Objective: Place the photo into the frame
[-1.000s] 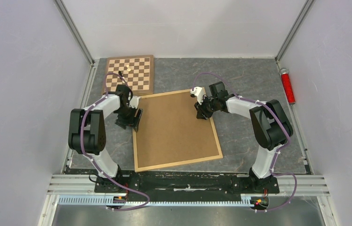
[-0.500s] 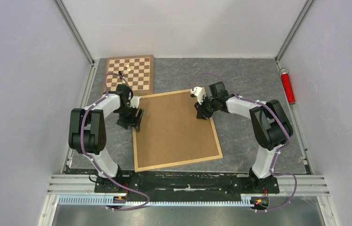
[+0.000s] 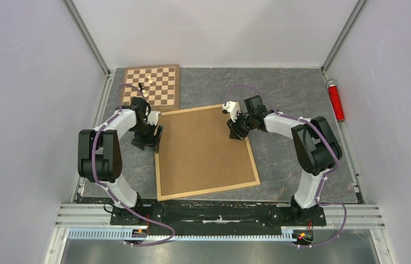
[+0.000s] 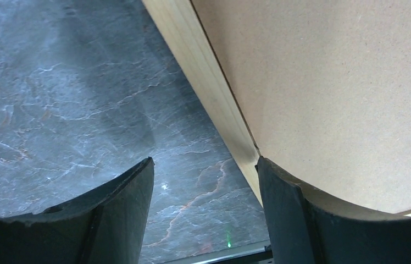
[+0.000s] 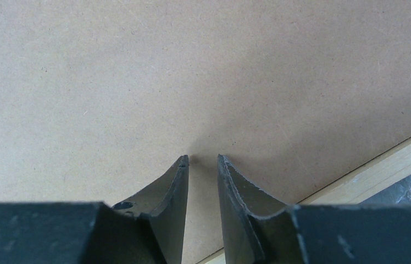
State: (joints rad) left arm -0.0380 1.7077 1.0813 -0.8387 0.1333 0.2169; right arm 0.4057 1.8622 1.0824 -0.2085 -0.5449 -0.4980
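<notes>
Left gripper [image 4: 203,162], released wide, is shifting slightly left at the frame [image 4: 198,71] edge. Right gripper [image 5: 203,158], narrowly parted and empty, is resting on backing board [image 5: 192,66]. Photo unseen, likely being sealed in.

Both arms reach forward and bend inward, with the grippers low.
The left arm [image 3: 104,159] rises toward 12 o'clock, its wrist hooking round so the left gripper [image 4: 203,165] points to about 4 o'clock, jaws standing wide apart with nothing between them. The right arm [image 3: 313,146] stretches toward 10 o'clock. The right gripper [image 5: 202,159] tips downward, its jaws parted by only a narrow, empty gap.
</notes>
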